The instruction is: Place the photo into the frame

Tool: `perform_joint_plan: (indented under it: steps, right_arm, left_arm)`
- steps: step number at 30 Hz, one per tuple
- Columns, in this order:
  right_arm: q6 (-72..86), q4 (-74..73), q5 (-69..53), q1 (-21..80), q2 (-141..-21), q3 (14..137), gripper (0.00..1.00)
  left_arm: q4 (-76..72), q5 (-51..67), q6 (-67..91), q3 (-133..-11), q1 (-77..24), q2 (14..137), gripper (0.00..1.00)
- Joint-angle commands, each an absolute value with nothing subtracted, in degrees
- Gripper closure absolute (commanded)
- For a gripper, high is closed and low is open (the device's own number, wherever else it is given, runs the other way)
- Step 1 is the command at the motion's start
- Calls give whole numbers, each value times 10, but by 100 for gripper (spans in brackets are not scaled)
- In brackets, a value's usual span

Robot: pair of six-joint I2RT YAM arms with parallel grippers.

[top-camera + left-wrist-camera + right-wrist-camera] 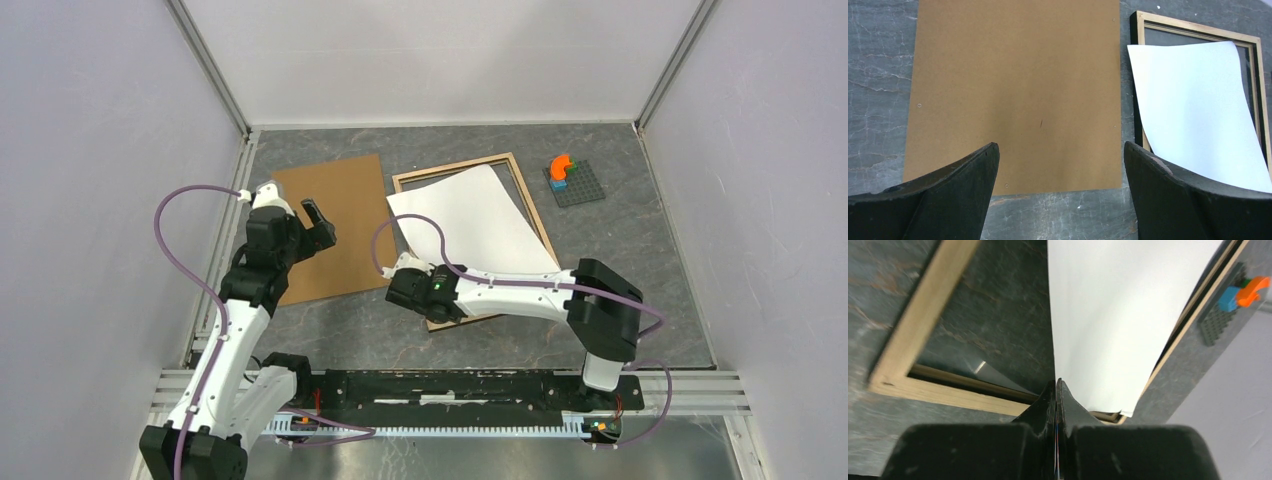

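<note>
Both arms, left arm [238,325] and right arm [520,292], are white shells with black joints. A purple cable [163,235] loops out at 9 o'clock. The left fingers [948,200] are black wedges. I think a green light [437,284] dots the right wrist.

Photo [470,220], wht side up, atop frame [453,168]

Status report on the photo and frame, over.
Left gripper open over the backing board. Right gripper shut on the photo, at its edge. Photo white side up, skewed across the frame, not seated. Nothing else in the frame.
</note>
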State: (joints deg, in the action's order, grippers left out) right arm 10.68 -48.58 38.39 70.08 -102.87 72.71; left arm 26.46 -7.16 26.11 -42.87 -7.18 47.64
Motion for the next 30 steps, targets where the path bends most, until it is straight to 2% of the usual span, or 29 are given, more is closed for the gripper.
perform_joint_plan:
  steps: [1,7,19,30]
  right_arm:
    - [208,-520,379,700,-1071,811,100]
    - [312,-554,403,700,-1066,810,100]
    - [343,-540,424,671,-1059,766,100]
    - [324,-545,431,656,-1115,885,100]
  left_arm:
    - [254,-76,244,-450,-67,484,0]
    - [254,-70,243,-451,-67,487,0]
    - [252,-56,244,-450,-66,492,0]
    - [252,-53,247,-450,-67,495,0]
